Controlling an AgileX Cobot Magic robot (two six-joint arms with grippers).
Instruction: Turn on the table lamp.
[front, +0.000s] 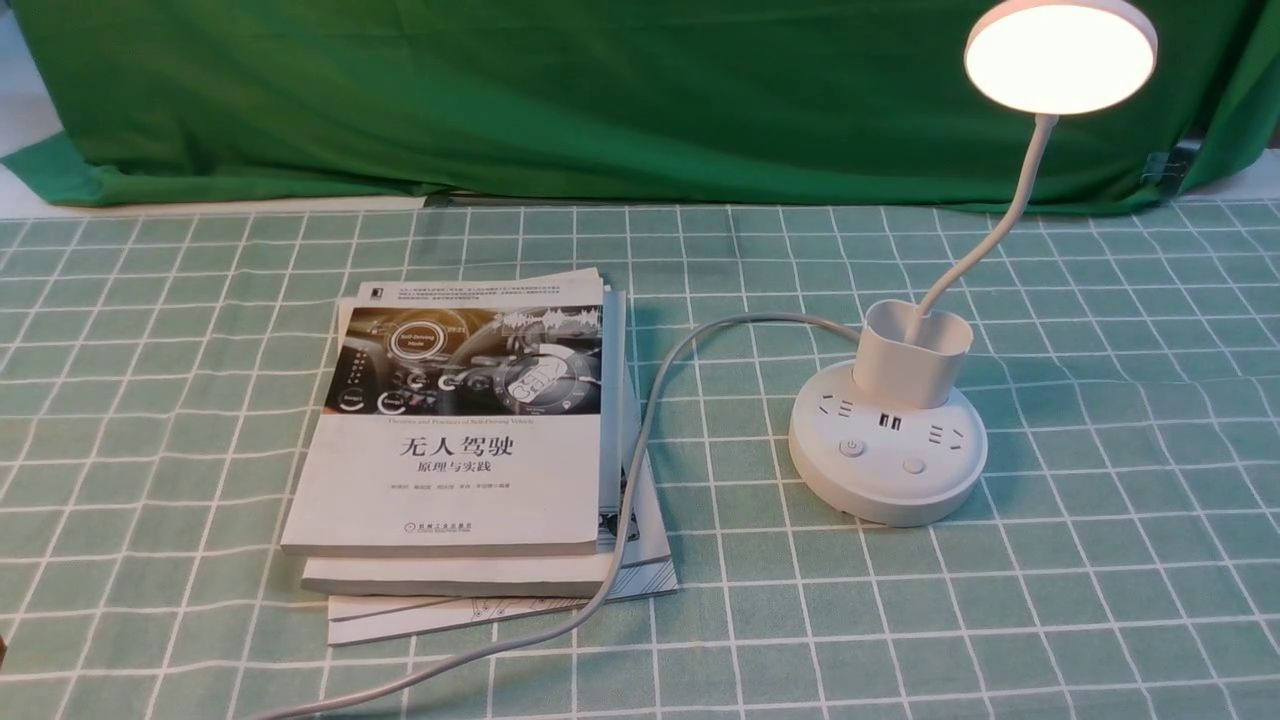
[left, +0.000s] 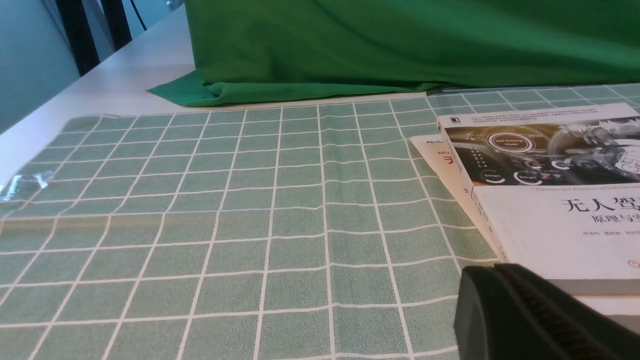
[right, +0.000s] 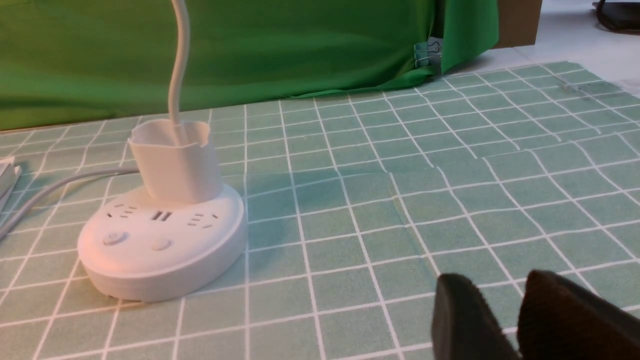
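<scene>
Books (front: 470, 440) beside lit table lamp (front: 888, 455) (cord (front: 640, 450) across)

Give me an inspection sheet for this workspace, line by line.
Surface: green checked tablecloth, flat.
Job's things: table lamp upright, disc head glowing, so it looks switched on; two buttons on the base face the robot.
Clutter: stack of books to the lamp's left.
Grippers: left gripper near the books, state unclear; right gripper slightly open, holding nothing, clear of the lamp.
Cables: white cord runs from the base across the books' corner.
Surroundings: green backdrop cloth behind.
</scene>
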